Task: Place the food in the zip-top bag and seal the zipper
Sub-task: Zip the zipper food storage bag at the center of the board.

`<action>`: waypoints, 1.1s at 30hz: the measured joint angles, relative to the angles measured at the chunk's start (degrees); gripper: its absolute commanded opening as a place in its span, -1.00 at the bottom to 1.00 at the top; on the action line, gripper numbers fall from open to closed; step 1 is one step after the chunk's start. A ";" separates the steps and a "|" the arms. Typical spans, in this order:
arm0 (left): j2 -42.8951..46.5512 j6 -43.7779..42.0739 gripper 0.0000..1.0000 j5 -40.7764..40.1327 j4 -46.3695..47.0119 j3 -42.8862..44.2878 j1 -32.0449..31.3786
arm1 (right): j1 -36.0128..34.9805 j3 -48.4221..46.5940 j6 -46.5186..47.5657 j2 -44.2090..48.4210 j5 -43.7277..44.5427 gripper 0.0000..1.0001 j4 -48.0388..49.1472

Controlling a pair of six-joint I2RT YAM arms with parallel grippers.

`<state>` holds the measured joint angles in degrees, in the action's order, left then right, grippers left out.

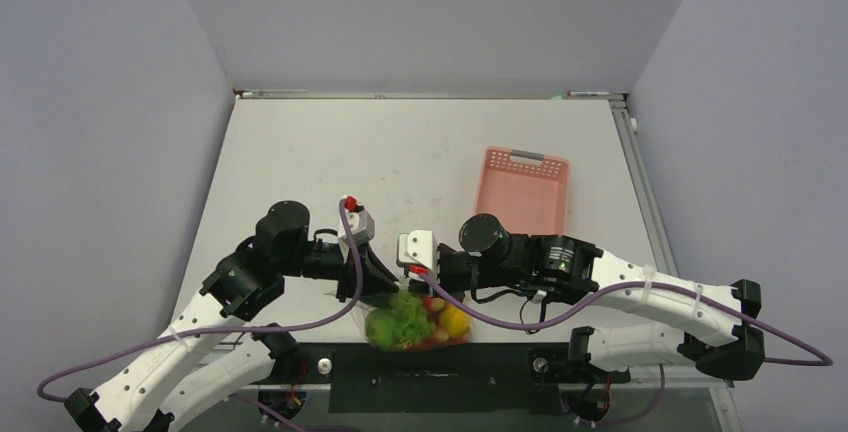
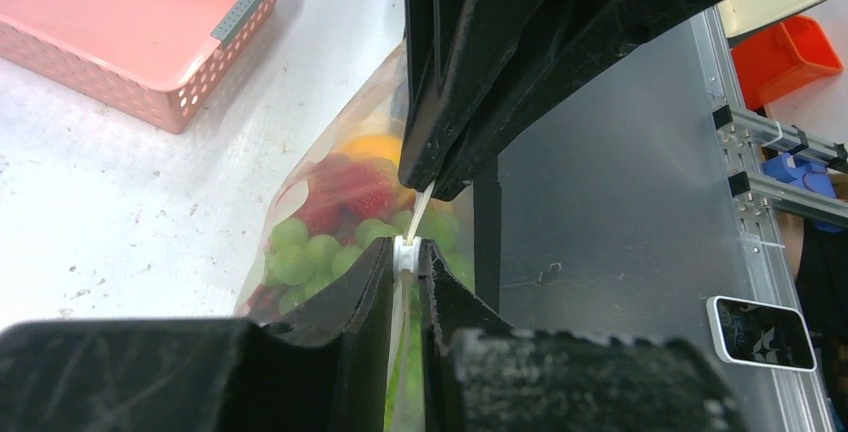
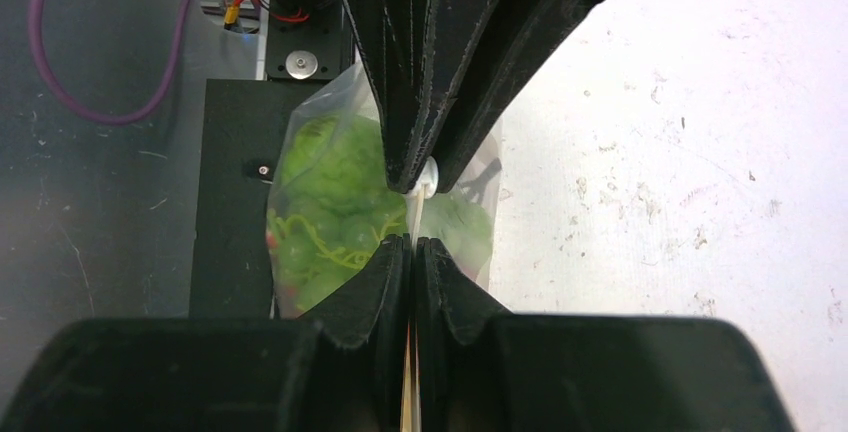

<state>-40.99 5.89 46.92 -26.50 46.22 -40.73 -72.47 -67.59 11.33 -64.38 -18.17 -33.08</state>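
The zip-top bag (image 1: 415,324) is held upright by its mouth edge at the table's near edge, between the two arms. The food is inside it: green leafy piece (image 1: 395,322), yellow piece (image 1: 455,322), green grapes (image 2: 300,252), red pieces (image 2: 345,187). My left gripper (image 2: 408,252) is shut on a small white slider on the zipper (image 2: 424,204). My right gripper (image 3: 411,242) is shut on the zipper strip (image 3: 415,214) a short way along, facing the left gripper's fingertips (image 3: 400,167). In the top view the two grippers (image 1: 385,287) (image 1: 428,287) nearly meet above the bag.
The pink basket (image 1: 522,190) stands on the table behind the right arm and also shows in the left wrist view (image 2: 120,22). A black plate (image 1: 430,382) and the arm bases lie just below the bag at the table's near edge.
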 measured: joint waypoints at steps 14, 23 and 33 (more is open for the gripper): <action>1.38 -1.31 -1.00 -1.33 -0.52 0.13 0.00 | -0.20 0.00 0.00 1.11 3.61 -0.90 -0.04; 2.67 -2.12 -1.00 -4.46 -1.62 1.33 -0.02 | -0.37 0.00 0.00 4.13 7.89 -0.90 -0.85; 5.27 -2.14 -1.00 -8.13 -4.22 2.49 -0.04 | -0.39 0.22 -0.48 8.28 13.25 -0.90 -1.88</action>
<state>-35.73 3.75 38.79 -30.72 48.71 -40.77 -72.86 -67.37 10.85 -56.10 -4.93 -34.96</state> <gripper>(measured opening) 0.068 0.058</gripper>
